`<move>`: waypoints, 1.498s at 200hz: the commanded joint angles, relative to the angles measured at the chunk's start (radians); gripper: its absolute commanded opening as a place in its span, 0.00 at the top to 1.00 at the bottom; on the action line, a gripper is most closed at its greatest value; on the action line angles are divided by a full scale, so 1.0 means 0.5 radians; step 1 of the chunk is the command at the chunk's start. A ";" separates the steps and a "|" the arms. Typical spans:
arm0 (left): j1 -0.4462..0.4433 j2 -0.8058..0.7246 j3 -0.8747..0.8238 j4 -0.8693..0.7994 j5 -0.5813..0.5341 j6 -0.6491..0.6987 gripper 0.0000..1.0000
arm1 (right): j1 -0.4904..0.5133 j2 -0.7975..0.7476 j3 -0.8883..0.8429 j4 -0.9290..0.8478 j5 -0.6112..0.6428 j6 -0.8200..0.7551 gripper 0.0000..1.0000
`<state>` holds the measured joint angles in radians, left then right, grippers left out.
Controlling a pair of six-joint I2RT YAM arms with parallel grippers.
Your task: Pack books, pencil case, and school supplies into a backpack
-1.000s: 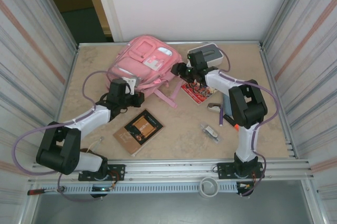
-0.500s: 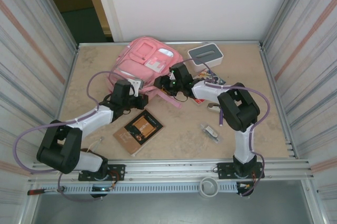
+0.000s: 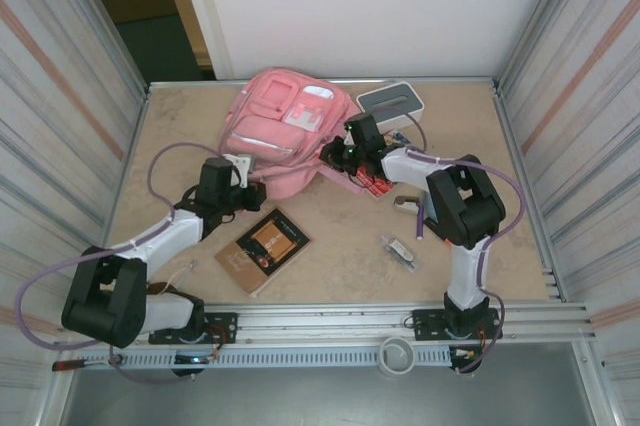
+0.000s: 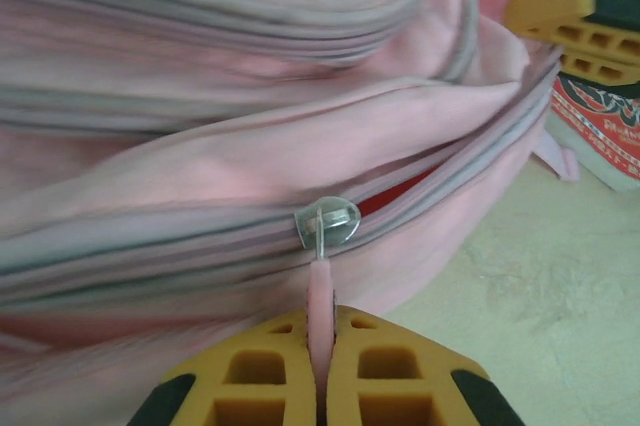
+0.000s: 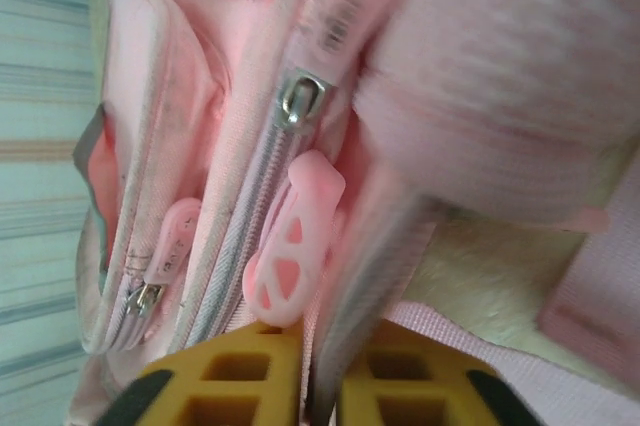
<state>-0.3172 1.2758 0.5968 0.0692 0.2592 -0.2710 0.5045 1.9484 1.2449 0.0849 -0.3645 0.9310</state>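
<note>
The pink backpack (image 3: pixel 285 131) lies at the back middle of the table. My left gripper (image 3: pixel 248 184) is at its near edge, shut on the pink zip pull (image 4: pixel 319 291) below the metal slider (image 4: pixel 327 221); the zip gapes slightly and shows red inside. On the backpack's right side my right gripper (image 3: pixel 335 154) is shut on a fold of the fabric edge (image 5: pixel 365 341), with another pink zip pull (image 5: pixel 290 246) beside its finger. The brown book (image 3: pixel 263 249) lies in front. The red-edged book (image 3: pixel 378 182) is partly under the right arm. A clear packet (image 3: pixel 400 249) and a beige piece (image 3: pixel 405 204) lie to the right.
A white box with a grey slotted top (image 3: pixel 390 101) stands behind the right arm, close to the backpack. Striped walls close in both sides. A white cup (image 3: pixel 397 356) sits on the front rail. Purple cables loop off both arms.
My right gripper moved a little way at the backpack's right side and took hold of its edge. The backpack shifted right and changed shape. My left gripper drew slightly left with the pull.
</note>
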 commanded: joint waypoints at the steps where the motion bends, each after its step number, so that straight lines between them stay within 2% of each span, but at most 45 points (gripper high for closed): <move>1: 0.019 -0.079 0.013 0.051 0.094 -0.037 1.00 | -0.036 -0.159 0.045 -0.117 -0.026 -0.371 0.70; 13: 0.018 -0.084 0.035 0.053 0.178 -0.065 1.00 | -0.029 -0.272 0.037 -0.234 0.021 -0.661 0.54; 31: 0.020 -0.117 0.037 0.054 0.234 -0.108 1.00 | 0.032 -0.478 -0.029 -0.376 0.147 -1.150 0.36; 43: 0.021 -0.128 0.041 0.052 0.247 -0.134 1.00 | 0.111 -0.558 -0.031 -0.484 0.199 -1.484 0.24; 56: 0.030 -0.128 0.053 0.058 0.289 -0.167 1.00 | 0.254 -0.576 0.000 -0.579 0.372 -1.804 0.14; 71: 0.044 -0.117 0.074 0.076 0.350 -0.219 1.00 | 0.353 -0.516 0.052 -0.619 0.462 -2.004 0.10; 128: 0.054 -0.136 0.110 0.058 0.402 -0.257 1.00 | 0.494 -0.131 0.334 -0.601 0.330 -2.333 0.09; 150: 0.055 -0.143 0.115 0.055 0.414 -0.266 1.00 | 0.491 0.011 0.422 -0.607 0.338 -2.383 0.12; 164: 0.055 -0.143 0.115 0.051 0.408 -0.265 1.00 | 0.495 0.067 0.455 -0.612 0.365 -2.407 0.21; 202: 0.069 -0.172 0.098 0.025 0.350 -0.292 1.00 | 0.480 0.039 0.385 -0.601 0.524 -2.442 0.73; 223: 0.120 -0.209 0.063 -0.005 0.273 -0.313 1.00 | 0.436 -0.057 0.266 -0.587 0.555 -2.459 0.90; 263: 0.251 -0.286 -0.021 -0.044 0.125 -0.372 1.00 | 0.345 -0.153 0.164 -0.599 0.538 -2.511 0.95; 299: 0.226 -0.276 0.030 -0.089 0.216 -0.337 1.00 | 0.299 -0.140 0.225 -0.665 0.606 -2.551 0.91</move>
<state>-0.2043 1.1706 0.5903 0.0181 0.3668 -0.4400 0.6987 1.9087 1.3430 -0.1959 -0.1638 -0.3260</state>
